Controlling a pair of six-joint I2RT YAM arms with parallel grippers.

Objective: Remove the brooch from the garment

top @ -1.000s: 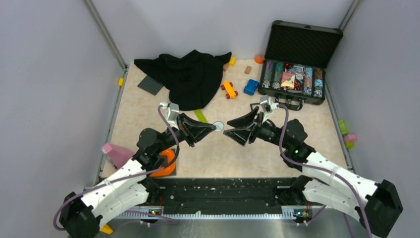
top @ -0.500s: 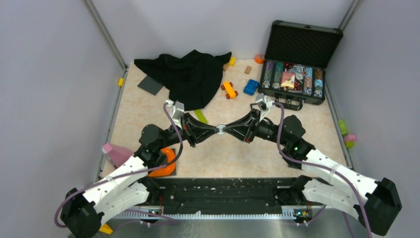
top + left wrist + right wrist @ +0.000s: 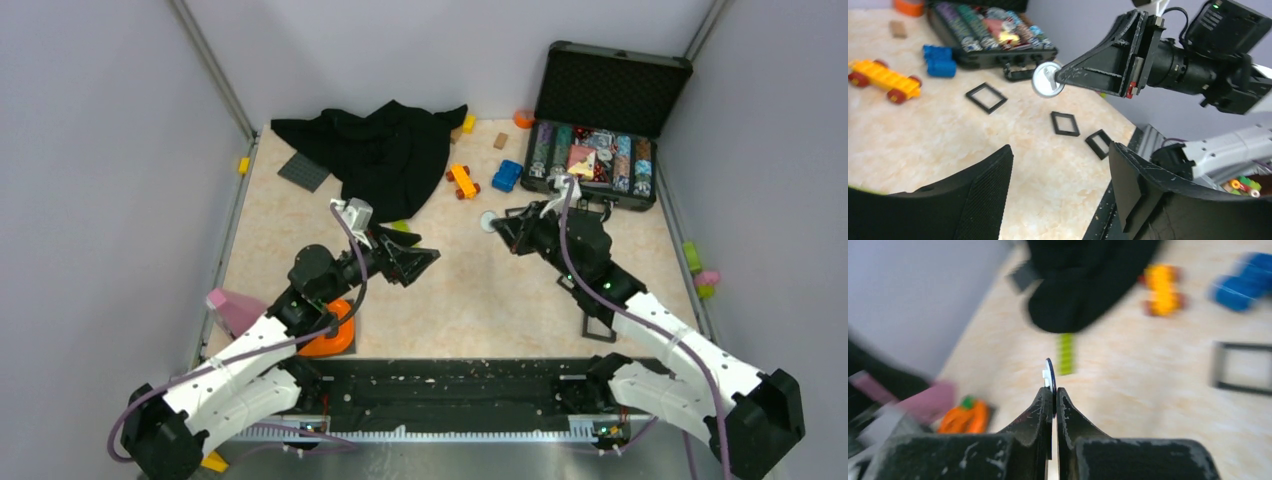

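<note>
The top camera is looking down from above and behind both arm bases, taking in the whole table from a distance. The left wrist camera is riding low behind the left gripper, facing across the table at the right gripper, close by. The right wrist camera is sighting along its own fingers toward the black garment. Both wrist views are sharing the brooch, the yellow toy car and the blue block.

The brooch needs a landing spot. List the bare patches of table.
Bare: the beige tabletop between the left gripper and right gripper, down to the black rail. Crowded: toys beside the black cloth and open chip case.
</note>
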